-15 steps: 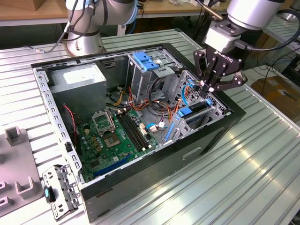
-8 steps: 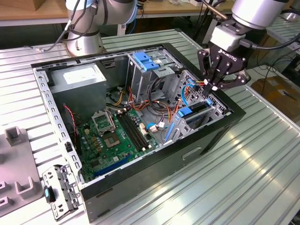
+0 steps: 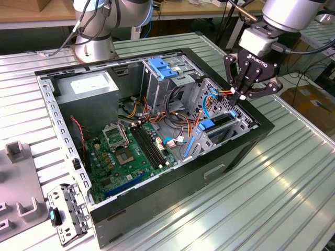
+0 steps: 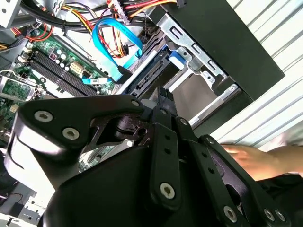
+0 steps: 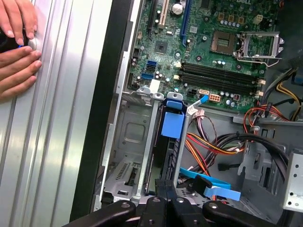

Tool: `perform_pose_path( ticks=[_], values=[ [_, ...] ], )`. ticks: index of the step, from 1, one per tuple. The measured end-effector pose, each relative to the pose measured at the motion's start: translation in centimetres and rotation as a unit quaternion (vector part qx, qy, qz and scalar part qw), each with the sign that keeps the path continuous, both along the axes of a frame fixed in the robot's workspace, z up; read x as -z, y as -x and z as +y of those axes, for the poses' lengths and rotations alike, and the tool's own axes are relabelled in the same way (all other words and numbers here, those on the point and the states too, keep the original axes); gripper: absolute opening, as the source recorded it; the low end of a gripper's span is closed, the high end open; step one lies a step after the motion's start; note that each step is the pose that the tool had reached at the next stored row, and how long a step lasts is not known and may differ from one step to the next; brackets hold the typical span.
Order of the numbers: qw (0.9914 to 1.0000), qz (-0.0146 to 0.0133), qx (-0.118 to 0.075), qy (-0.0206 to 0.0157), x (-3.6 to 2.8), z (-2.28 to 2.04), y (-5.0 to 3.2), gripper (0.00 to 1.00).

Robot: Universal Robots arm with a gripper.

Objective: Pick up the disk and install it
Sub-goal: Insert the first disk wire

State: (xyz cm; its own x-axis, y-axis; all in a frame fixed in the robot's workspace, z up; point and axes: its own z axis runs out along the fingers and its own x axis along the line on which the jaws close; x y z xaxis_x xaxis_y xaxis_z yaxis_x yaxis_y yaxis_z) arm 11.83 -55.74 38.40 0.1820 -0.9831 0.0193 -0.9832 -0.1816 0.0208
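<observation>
my claw [image 3: 242, 97], tips pressed together, is over the disk [image 5: 169, 151] in the drive cage [image 5: 125, 137]; a skewed push could jam its rails or snag the blue cable [image 5: 213, 185] beside the cage.

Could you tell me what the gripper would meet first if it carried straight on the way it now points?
Most likely the disk sitting in the drive bay, just beyond the gripper, though depth is unclear.

Dark disk [image 5: 173, 126] with blue rail, standing on edge, slotted in metal drive bay [image 5: 127, 137]
</observation>
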Motion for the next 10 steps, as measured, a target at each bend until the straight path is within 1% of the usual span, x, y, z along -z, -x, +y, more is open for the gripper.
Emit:
perform_pose_path(
  ticks=[3,6,10],
  values=[
    [1.0,0.0,-0.001,0.0,0.0,0.0,-0.03,0.11],
    [0.99998,0.0,-0.006,0.0,0.0,0.0,-0.22,0.11],
    [0.9996,0.0,-0.028,-0.0001,0.0,0.0,-0.45,0.11]
  ],
)
